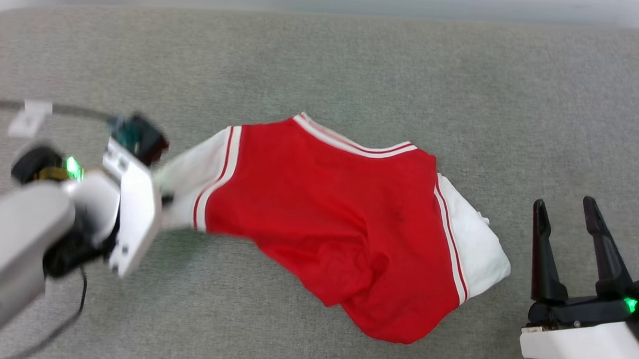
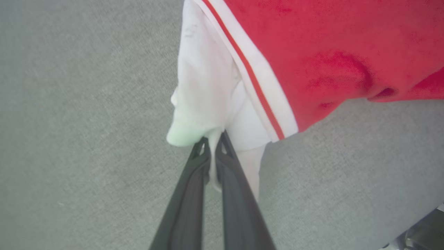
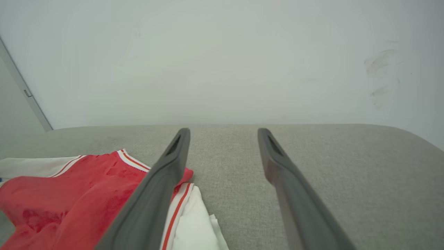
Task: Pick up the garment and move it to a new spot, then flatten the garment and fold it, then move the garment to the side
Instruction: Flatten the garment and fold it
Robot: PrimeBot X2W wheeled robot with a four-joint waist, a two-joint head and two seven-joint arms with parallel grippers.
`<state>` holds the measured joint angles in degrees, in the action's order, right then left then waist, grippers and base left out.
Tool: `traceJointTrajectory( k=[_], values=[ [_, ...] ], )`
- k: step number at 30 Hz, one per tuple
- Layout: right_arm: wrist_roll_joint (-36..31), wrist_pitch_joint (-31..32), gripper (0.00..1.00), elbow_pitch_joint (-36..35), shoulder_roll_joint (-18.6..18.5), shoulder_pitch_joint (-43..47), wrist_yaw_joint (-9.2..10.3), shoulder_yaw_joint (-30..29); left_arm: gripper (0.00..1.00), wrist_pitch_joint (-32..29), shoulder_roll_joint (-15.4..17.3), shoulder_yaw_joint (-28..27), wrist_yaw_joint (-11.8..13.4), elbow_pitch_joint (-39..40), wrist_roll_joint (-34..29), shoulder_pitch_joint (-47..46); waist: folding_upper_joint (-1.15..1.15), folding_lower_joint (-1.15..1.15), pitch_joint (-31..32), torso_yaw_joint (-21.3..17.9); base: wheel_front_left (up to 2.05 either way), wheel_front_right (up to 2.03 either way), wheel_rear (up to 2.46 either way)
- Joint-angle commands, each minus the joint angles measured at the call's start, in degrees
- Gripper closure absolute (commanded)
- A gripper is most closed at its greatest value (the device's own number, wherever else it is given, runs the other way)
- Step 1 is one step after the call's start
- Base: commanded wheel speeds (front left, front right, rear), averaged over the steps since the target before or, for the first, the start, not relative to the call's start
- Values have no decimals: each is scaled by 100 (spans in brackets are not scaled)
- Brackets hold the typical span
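Grey surface (image 1: 325,65), red garment (image 1: 339,213) rumpled at its middle.
Left gripper (image 2: 212,142) pinches the left white sleeve (image 2: 204,86) (arm blurred from above); right gripper (image 1: 564,201) spread wide, near right, apart from cloth.

You have one garment (image 1: 339,219) and one grey surface (image 1: 325,65). You have two grippers: left gripper (image 2: 212,142), right gripper (image 1: 564,206).

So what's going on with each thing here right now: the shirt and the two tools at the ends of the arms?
garment: rumpled and unfolded on the grey surface, one white sleeve drawn out sideways.
left tool: shut, pinching that white sleeve's edge.
right tool: open, holding nothing, beside the garment and apart from it.
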<state>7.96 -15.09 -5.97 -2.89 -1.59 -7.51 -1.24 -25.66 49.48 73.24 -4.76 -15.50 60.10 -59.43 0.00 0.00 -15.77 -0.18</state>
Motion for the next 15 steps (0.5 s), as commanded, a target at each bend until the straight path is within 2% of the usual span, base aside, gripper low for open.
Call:
traceJointTrajectory(
  k=[1,3,10,11,15],
  values=[
    [-59,-11,0,40,4,88,4,-1,100,91,79,-1,107,43,117,432,0,0,101,100,0,0,0],
    [-87,-11,0,81,4,105,4,12,100,149,143,4,171,45,233,845,0,0,124,101,0,0,0],
    [-169,-11,0,234,5,171,4,-45,100,340,-170,59,298,-138,550,1939,0,0,308,103,0,0,0],
    [-180,-11,0,245,4,168,4,-68,0,487,-188,26,324,-187,494,1948,0,0,353,108,0,0,0],
    [-280,-11,0,207,4,154,4,-140,0,1319,-171,-270,555,-319,253,1846,0,0,575,135,0,0,0]
  ],
)
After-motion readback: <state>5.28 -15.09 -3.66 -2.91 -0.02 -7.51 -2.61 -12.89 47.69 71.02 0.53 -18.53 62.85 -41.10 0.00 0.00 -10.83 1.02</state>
